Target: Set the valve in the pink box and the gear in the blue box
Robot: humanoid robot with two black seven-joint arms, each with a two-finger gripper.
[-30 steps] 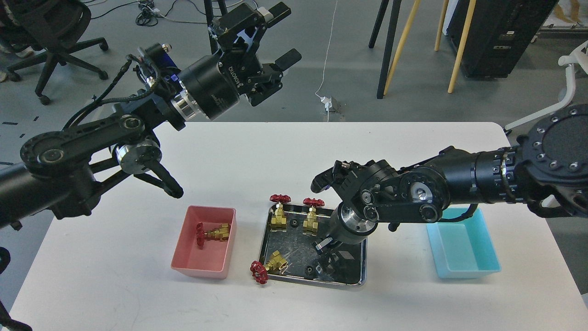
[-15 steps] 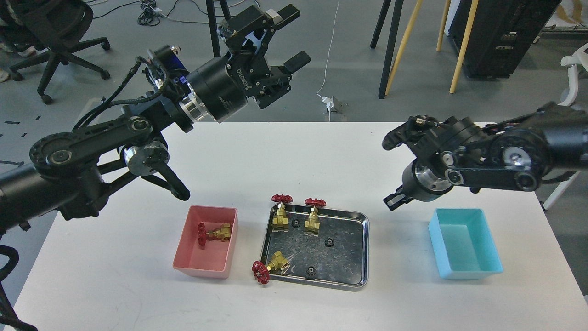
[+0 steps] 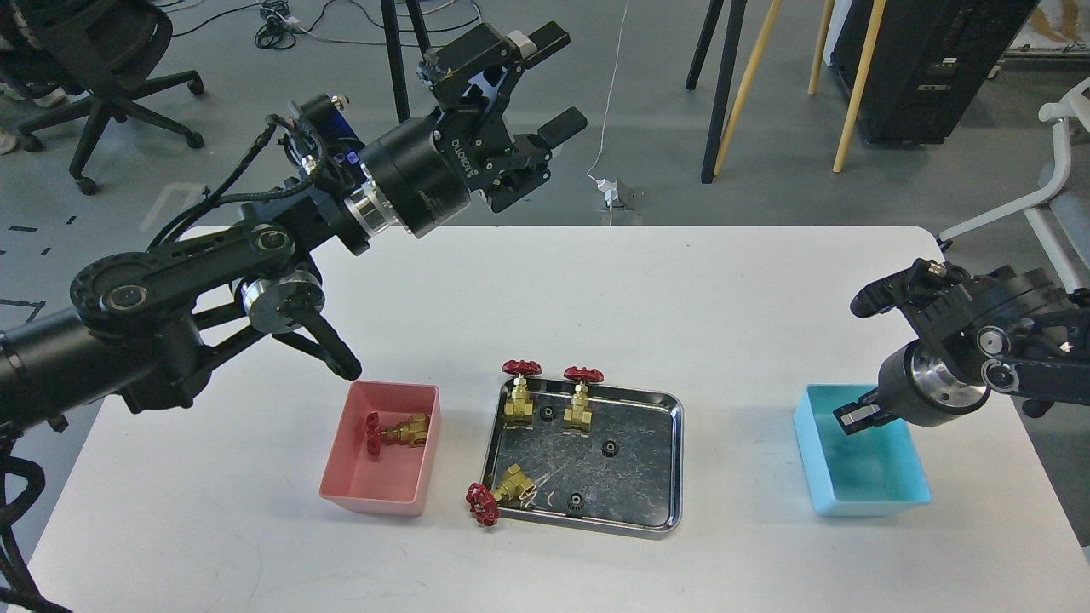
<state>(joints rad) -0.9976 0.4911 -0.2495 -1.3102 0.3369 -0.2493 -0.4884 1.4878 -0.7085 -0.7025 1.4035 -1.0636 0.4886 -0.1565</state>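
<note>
One valve (image 3: 396, 432) lies in the pink box (image 3: 375, 498). Two valves (image 3: 519, 398) (image 3: 581, 400) lie at the back of the metal tray (image 3: 679, 464). A third valve (image 3: 501, 492) lies at its front left, with the red wheel over the rim. Three black gears (image 3: 609, 447) (image 3: 547, 415) (image 3: 576, 502) lie in the tray. My left gripper (image 3: 555, 83) is open and empty, high beyond the table's far edge. My right gripper (image 3: 856, 417) points down over the left part of the blue box (image 3: 869, 504). Its fingers are nearly closed, and I can't see whether they hold a gear.
The white table (image 3: 681, 298) bears the pink box at the left, the tray in the middle and the blue box at the right. An office chair (image 3: 94, 77), easel legs (image 3: 732, 85) and floor cables stand beyond the far edge.
My right gripper rose out of the tray and swung right to a spot over the blue box. My left arm drifted slightly right and stayed open.
</note>
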